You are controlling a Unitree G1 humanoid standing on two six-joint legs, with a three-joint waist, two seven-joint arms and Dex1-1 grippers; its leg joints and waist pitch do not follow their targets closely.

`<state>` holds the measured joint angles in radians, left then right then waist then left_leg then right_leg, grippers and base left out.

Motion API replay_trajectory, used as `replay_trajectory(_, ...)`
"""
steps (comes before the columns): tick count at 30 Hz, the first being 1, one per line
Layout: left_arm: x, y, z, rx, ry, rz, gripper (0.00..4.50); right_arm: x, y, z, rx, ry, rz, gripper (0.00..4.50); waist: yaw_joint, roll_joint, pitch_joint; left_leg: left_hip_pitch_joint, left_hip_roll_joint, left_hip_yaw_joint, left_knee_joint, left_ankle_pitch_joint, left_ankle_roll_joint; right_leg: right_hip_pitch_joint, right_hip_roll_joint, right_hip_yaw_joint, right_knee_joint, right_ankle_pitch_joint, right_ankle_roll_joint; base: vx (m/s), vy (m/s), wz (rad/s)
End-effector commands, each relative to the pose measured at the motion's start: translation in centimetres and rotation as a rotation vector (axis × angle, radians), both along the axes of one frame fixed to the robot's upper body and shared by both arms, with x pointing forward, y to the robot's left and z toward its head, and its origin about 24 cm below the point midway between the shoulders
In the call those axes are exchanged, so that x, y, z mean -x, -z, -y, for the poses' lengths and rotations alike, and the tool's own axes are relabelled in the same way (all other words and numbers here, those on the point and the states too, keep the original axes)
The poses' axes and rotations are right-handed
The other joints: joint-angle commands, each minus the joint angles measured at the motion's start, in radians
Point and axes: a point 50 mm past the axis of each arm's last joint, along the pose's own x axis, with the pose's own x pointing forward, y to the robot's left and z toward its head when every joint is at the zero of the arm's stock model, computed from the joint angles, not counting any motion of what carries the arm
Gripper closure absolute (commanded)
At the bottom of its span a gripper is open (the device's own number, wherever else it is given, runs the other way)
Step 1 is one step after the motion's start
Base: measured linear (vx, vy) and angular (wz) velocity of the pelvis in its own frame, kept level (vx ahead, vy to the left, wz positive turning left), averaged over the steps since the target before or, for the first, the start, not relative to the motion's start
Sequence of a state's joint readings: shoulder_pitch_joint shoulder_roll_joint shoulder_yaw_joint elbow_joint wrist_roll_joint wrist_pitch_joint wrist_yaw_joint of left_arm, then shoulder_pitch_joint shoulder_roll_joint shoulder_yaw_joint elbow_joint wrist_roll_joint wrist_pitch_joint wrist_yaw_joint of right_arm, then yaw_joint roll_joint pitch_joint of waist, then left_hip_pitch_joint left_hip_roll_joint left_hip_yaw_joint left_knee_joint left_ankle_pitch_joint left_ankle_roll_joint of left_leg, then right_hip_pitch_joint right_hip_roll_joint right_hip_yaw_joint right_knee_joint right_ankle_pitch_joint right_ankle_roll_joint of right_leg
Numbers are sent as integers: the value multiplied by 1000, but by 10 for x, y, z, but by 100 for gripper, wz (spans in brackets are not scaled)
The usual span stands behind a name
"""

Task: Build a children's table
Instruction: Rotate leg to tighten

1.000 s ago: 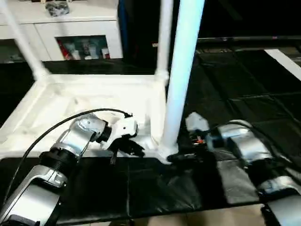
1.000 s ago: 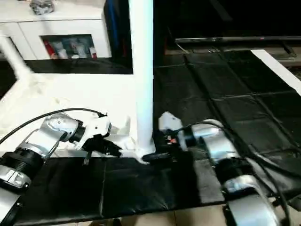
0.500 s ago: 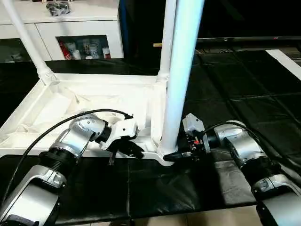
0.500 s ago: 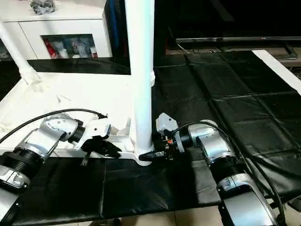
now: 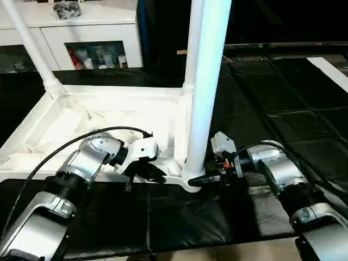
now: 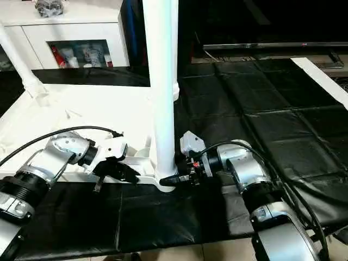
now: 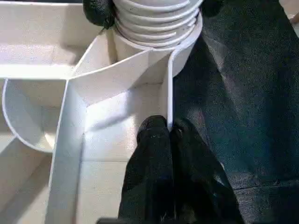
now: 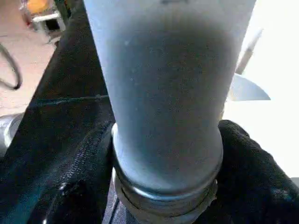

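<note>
The white table top [image 5: 109, 111] lies upside down on a black mat, with three white legs standing in its corner sockets. The near right leg [image 5: 209, 81] rises straight up in front of me. My right gripper [image 5: 198, 179] reaches in from the right, with one black finger [image 8: 77, 168] on each side of that leg's base, pressed against it. My left gripper [image 5: 155, 175] sits just left of the same corner. Its fingers [image 7: 154, 140] are shut on the thin upright rim wall of the top [image 7: 169, 84] beside the socket.
A white cabinet with glass doors [image 5: 92, 38] stands behind the table. Far legs stand at the back left corner [image 5: 27, 43] and back right corner [image 5: 191, 43]. Black mat [image 5: 272, 98] spreads to the right, with a white strip [image 5: 329, 68] at its far right.
My right gripper's fingers have closed in on the base of the near right leg. The left gripper keeps its hold on the rim. The view has shifted slightly.
</note>
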<state>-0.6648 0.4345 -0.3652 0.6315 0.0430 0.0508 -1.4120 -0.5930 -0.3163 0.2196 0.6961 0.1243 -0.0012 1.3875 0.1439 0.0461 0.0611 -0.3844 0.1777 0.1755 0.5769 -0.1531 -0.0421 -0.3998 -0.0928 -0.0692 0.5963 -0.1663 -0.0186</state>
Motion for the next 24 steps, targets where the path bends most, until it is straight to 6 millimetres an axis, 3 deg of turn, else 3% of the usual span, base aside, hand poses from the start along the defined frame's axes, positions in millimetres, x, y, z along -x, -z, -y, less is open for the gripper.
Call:
replay_trajectory(1, -8, 4, 19, 75, -167, 11, 450, -5, 6, -15, -79, 209, -4, 173, -12, 2, -71, 31, 54, -13, -70, -340, 4, 36, -60, 41, -66, -292, -238, 0, 0, 0)
replay_trajectory(2, -11, 3, 23, 101, -231, 14, 450, -8, 10, -18, -83, 296, 4, 173, -15, 4, -72, 31, 53, -17, -71, -359, -7, 38, -63, 40, -68, -327, -229, 0, 0, 0)
replay_trajectory(4, -18, 2, 33, 140, -349, 14, 450, -15, 16, -26, -101, 474, -15, 174, -32, -2, -70, 30, 48, -23, -74, -387, -31, 38, -64, 37, -77, -414, -190, 0, 0, 0)
replay_trajectory(6, -20, 1, 38, 149, -393, 17, 450, -17, 17, -31, -113, 528, -26, 174, -50, 0, -69, 25, 44, -24, -75, -398, -27, 40, -62, 36, -83, -434, -173, 0, 0, 0)
replay_trajectory(7, -25, 1, 48, 178, -485, 13, 450, -21, 18, -45, -138, 629, -42, 174, -53, 4, -70, 26, 44, -25, -75, -396, -27, 40, -63, 36, -83, -426, -174, 0, 0, 0)
replay_trajectory(8, -25, 1, 48, 178, -485, 13, 450, -21, 18, -45, -138, 629, -42, 174, -64, 0, -70, 22, 41, -24, -74, -391, -25, 39, -61, 35, -85, -414, -178, 0, 0, 0)
replay_trajectory(11, -31, -2, 58, 195, -599, 43, 450, -27, 14, -62, -155, 744, -50, 174, -75, 1, -72, 23, 36, -21, -69, -383, -6, 37, -59, 34, -91, -410, -174, 0, 0, 0)
replay_trajectory(12, -33, -4, 62, 198, -634, 58, 450, -29, 13, -67, -157, 777, -50, 174, -79, 7, -71, 23, 37, -21, -69, -380, -3, 36, -57, 34, -91, -400, -177, 0, 0, 0)
replay_trajectory(15, -33, -5, 66, 198, -659, 63, 450, -30, 12, -73, -154, 805, -45, 174, -84, 7, -71, 22, 36, -22, -70, -385, 0, 37, -55, 31, -91, -395, -175, 0, 0, 0)
replay_trajectory(16, -31, -6, 67, 191, -639, 62, 450, -28, 11, -77, -153, 778, -29, 118, -83, 8, -73, 21, 38, -22, -71, -382, 5, 38, -54, 32, -89, -369, -176, 0, 0, 0)
replay_trajectory(20, -30, -5, 65, 172, -625, 78, 450, -26, 12, -76, -162, 781, -43, 97, -87, 11, -75, 17, 39, -22, -72, -372, 13, 43, -52, 34, -82, -290, -195, 0, 0, 0)
replay_trajectory(24, -26, 2, 55, 145, -569, 76, 450, -23, 16, -56, -145, 743, -6, 54, -85, 9, -76, 16, 38, -19, -69, -351, 26, 45, -54, 34, -82, -271, -201, 0, 0, 0)
